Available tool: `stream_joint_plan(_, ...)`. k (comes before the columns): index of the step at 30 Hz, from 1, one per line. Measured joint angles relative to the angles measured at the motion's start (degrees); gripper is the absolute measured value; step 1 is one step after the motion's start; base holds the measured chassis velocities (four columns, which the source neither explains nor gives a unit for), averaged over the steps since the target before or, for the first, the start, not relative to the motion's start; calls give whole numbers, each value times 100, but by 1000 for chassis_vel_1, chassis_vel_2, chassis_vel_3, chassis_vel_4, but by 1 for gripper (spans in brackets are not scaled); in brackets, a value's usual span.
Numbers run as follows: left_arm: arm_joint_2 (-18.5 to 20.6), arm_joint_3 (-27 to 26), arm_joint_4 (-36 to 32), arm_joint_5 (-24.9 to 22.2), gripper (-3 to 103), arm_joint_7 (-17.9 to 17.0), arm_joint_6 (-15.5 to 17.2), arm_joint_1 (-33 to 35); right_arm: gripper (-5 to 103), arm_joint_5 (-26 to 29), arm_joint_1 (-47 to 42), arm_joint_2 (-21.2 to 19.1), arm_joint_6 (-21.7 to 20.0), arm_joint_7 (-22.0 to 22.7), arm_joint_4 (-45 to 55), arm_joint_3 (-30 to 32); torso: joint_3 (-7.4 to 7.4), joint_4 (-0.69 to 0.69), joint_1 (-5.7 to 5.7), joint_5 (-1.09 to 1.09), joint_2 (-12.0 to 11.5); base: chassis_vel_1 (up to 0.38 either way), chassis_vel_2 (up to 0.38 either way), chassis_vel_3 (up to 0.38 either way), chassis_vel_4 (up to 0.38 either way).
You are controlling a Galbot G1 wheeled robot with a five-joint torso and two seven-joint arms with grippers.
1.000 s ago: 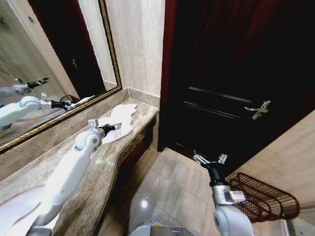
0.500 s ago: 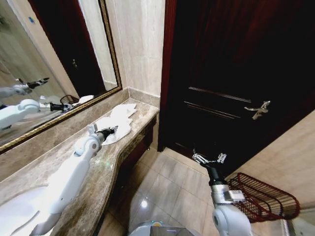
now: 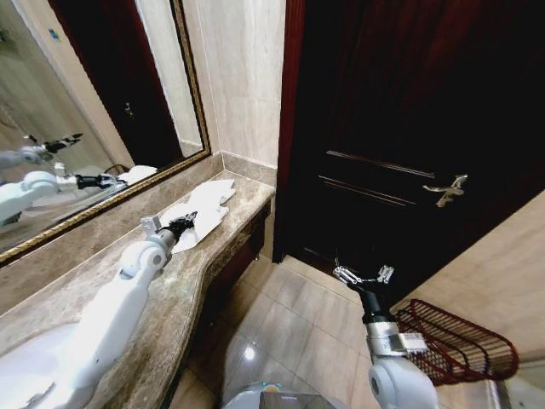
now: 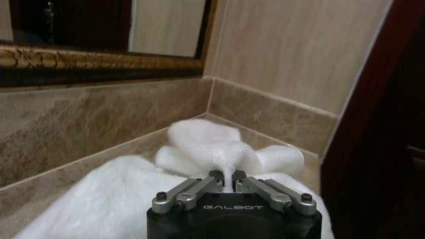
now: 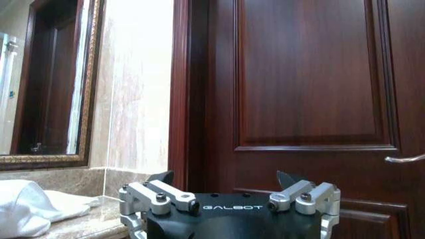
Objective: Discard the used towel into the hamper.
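Head view: hamper (floor, tilted)

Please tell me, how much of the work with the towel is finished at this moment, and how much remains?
Done: the left gripper has reached the white towel on the marble counter. In hand: its fingers are pinched shut on a raised fold, while the rest of the towel lies on the counter. Left: all the carrying. The hamper stands on the floor by the door with no towel visible in it. The right gripper hangs open over the floor.

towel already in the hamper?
No. The towel lies on the counter, pinched by the left gripper; the hamper is on the floor.
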Motion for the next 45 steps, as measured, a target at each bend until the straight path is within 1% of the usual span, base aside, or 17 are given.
stream_joint_plan(4,-42,-250,-499,-49,4,-23,0,387,100,-26,-25,51,-14,57,30,-18,0,0,0,0,0,0,0,0,0)
stream_joint_plan(6,-47,-277,-546,-66,4,-31,0,427,100,-26,-25,58,-22,82,37,-24,0,0,0,0,0,0,0,0,0)
stream_joint_plan(9,-90,-647,-1319,-177,4,-117,5,891,100,-8,15,76,-73,211,83,-46,0,1,0,0,0,0,0,0,0)
stream_joint_plan(16,-155,-1102,-2329,-73,4,-144,-121,1473,100,77,89,36,-75,264,99,-40,0,0,0,-2,0,0,0,0,0)
stream_joint_plan(20,-231,-1266,-2699,-31,4,-186,-146,1716,100,97,65,38,-75,314,152,-34,0,0,0,0,0,0,0,0,0)
stream_joint_plan(23,-392,-1532,-3328,23,4,-188,-101,2145,100,227,36,9,-102,357,302,33,-1,0,0,0,0,0,0,0,0)
stream_joint_plan(26,-464,-1569,-3439,26,4,-175,-71,2305,100,265,56,1,-113,360,319,54,-1,0,-1,2,1,0,0,0,0)
stream_joint_plan(28,-725,-1529,-3489,166,4,-107,-6,2660,100,289,103,10,-129,361,323,58,0,1,0,-2,0,0,0,0,0)
stream_joint_plan(30,-804,-1500,-3489,227,4,-85,2,2734,100,289,108,21,-129,359,323,50,0,1,0,-1,0,0,0,0,0)
stream_joint_plan(31,-1058,-1405,-3489,459,4,-3,-2,2956,100,276,103,69,-129,356,323,14,0,0,0,-2,0,0,0,0,0)
stream_joint_plan(32,-1058,-1405,-3489,459,4,-3,-2,2956,100,276,103,69,-129,356,323,14,0,0,0,-2,0,0,0,0,0)
stream_joint_plan(36,-1538,-1264,-3471,912,4,198,-99,3430,100,203,61,220,-123,355,346,-60,0,1,0,-1,0,0,0,0,0)
stream_joint_plan(37,-1538,-1264,-3471,912,4,198,-99,3430,100,203,61,220,-123,355,346,-60,0,1,0,-1,0,0,0,0,0)
stream_joint_plan(40,-1927,-1251,-3455,1304,4,392,-192,3630,100,171,63,279,-112,352,373,-84,0,0,0,-1,0,0,0,0,0)
stream_joint_plan(41,-1927,-1251,-3455,1304,4,392,-192,3630,100,171,63,279,-112,352,373,-84,0,0,0,-1,0,0,0,0,0)
stream_joint_plan(44,-2338,-1148,-3445,1786,4,549,-396,3881,100,171,73,282,-91,340,406,-81,0,-1,0,-1,0,0,0,0,0)
stream_joint_plan(45,-2338,-1148,-3445,1786,4,549,-396,3881,100,171,73,282,-91,340,406,-81,0,-1,0,-1,0,0,0,0,0)
